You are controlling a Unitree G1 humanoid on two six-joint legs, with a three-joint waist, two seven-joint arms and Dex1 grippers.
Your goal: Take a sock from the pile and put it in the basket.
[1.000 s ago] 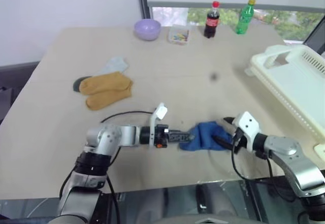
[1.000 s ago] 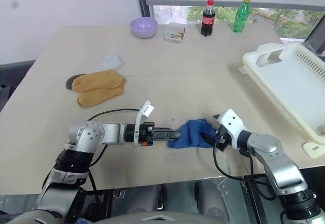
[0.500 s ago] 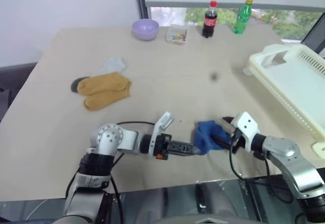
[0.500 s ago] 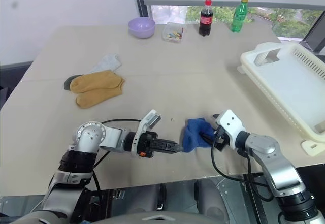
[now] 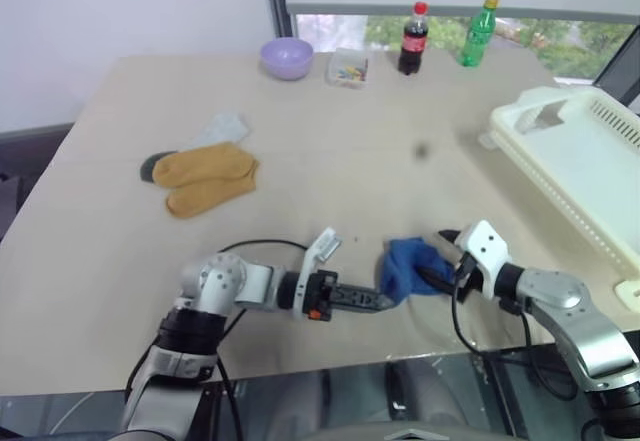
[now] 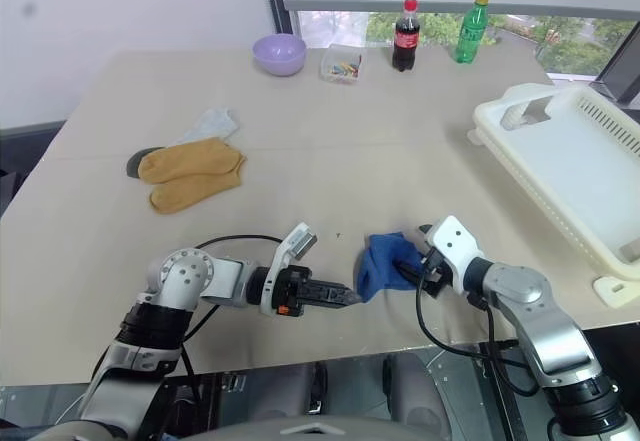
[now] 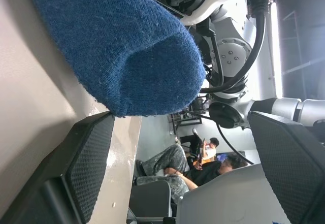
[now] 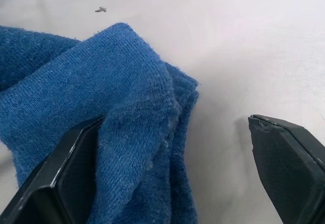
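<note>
So starting on the left of the table (image 5: 330,151): the pile (image 5: 200,173) sits well away from the arms, two mustard socks lying flat with a pale grey one poking out behind them and a dark bit at their left end. Behind all that, near the far edge, there's a lilac bowl (image 5: 288,57), a little clear box (image 5: 350,66) with colourful bits in it, then a cola bottle (image 5: 416,38) and a green bottle (image 5: 478,32) side by side.

Near the front edge, the left gripper (image 5: 385,301) lies low over the table, pointing right, fingers spread wide with nothing in them. Its tips are right at the lower left edge of the blue sock (image 5: 408,269), which is bunched up on the table between the two grippers. In the left wrist view the sock's rounded end sits just past the fingertips, not between them.

The right gripper (image 5: 437,276) comes at the sock from the other side, jaws also wide. In its wrist view one finger (image 8: 76,173) is against the folded cloth, the other is out over bare table, so no real grip.

The basket (image 5: 585,166) is off at the right edge, well apart from the sock.
</note>
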